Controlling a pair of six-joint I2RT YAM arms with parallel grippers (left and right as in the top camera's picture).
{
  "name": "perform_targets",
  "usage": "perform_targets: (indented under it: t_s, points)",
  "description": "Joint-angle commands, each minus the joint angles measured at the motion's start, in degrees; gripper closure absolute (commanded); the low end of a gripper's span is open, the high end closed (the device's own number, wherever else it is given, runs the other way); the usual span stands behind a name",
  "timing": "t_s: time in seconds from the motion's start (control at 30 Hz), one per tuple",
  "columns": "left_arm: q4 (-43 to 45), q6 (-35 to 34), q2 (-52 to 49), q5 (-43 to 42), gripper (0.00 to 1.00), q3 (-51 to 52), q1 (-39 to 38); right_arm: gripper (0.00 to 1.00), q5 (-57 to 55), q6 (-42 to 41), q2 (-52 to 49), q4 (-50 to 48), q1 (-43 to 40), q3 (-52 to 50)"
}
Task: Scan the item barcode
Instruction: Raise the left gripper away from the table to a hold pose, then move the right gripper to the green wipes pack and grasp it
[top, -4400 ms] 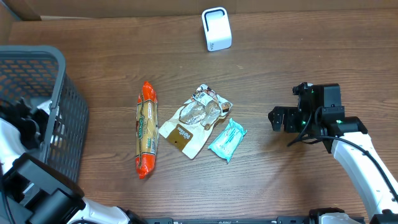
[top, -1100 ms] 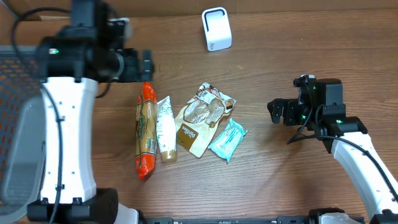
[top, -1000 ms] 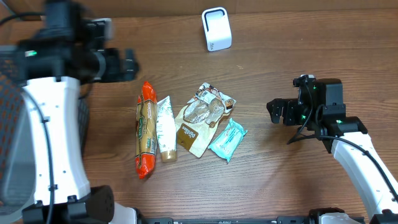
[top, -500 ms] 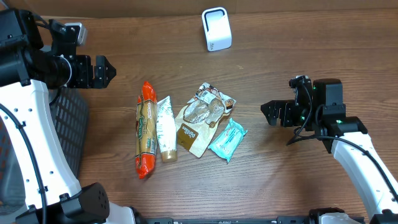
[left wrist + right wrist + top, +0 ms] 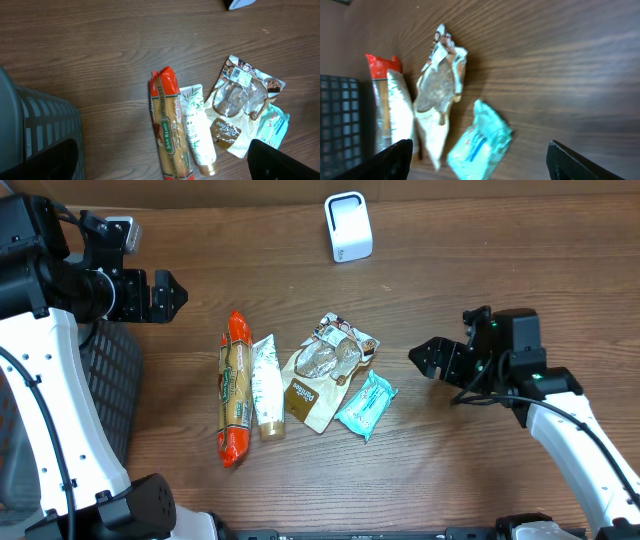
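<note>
Right, the right gripper point(image 5: 421, 361) has crept left from the mid-right of the overhead frame toward the teal packet point(image 5: 365, 404). Its fingers are apart, a touch narrower than a second ago, and hold nothing. Left of the packet lie the brown pouch point(image 5: 318, 372), the white tube point(image 5: 265, 388) and the orange packet point(image 5: 236, 402); the tube is newly laid. The left gripper point(image 5: 170, 295), fingers wide and empty, has pulled back to the upper left by the basket point(image 5: 118, 390). The scanner point(image 5: 348, 226) waits at top centre, so I judge a pick comes next.
</note>
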State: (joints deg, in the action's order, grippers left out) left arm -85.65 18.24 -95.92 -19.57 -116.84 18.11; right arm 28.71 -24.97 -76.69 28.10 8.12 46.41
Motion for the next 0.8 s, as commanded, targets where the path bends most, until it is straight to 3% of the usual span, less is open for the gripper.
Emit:
perform_targets:
  t_s: [0.0,0.27,0.53,0.77]
  points:
    - [0.2,1.3,-0.1,-1.2,0.01,-0.3,-0.1,0.14,-0.1,-7.3,-1.0,-0.1,2.5,1.1]
    - [0.2,1.3,-0.1,-1.2,0.01,-0.3,-0.1,0.18,-1.3,-15.8,-9.8,0.1,9.4,0.9]
    - [0.2,1.2,-0.1,-1.2,0.0,-0.3,-0.1,0.32,-2.0,-18.4,-16.9,-2.9,15.8,0.9]
    - [0.2,1.3,-0.1,-1.2,0.0,-0.3,-0.1,0.45,-2.1,-22.0,-21.5,-3.8,16.4,0.9]
